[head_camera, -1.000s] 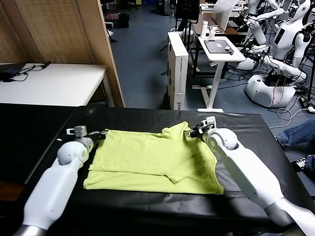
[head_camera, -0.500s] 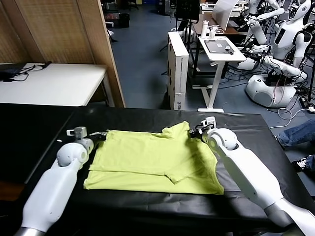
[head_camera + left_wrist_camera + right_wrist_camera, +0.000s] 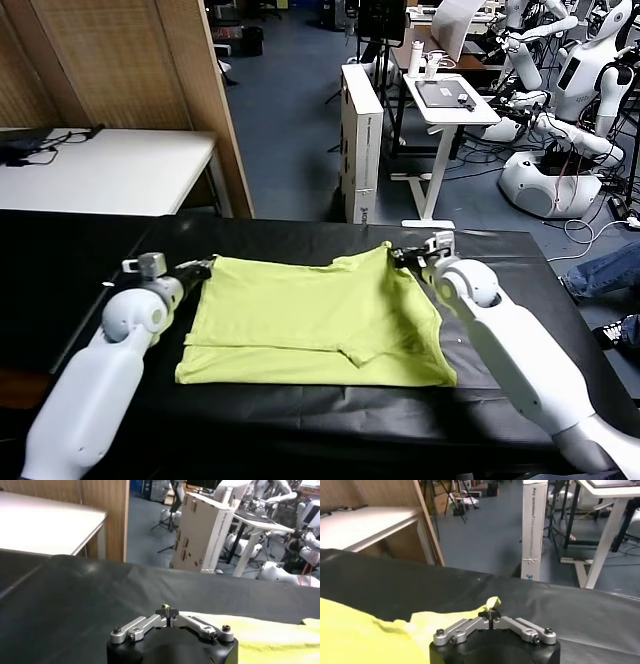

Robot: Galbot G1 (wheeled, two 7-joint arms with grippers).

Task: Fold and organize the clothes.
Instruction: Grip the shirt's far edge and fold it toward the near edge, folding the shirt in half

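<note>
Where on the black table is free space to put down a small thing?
Bare black table shows left of the T-shirt, along the far edge behind it, and right of it. The middle is crowded: the left gripper and right gripper hold the shirt's far corners.

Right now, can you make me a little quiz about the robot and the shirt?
1. True or false: the lime yellow-green short-sleeved T-shirt lies on the black table.
2. Which corners of it do the left gripper and the right gripper pinch? A) the two far corners B) the two near corners C) none
3. Fill in: the near hem of the shirt rests ____ on the tabletop.

Key: 1 true. 2 A; each gripper is shut on a far corner, with a bit of fabric showing between its fingertips in its wrist view. 3 flat.
</note>
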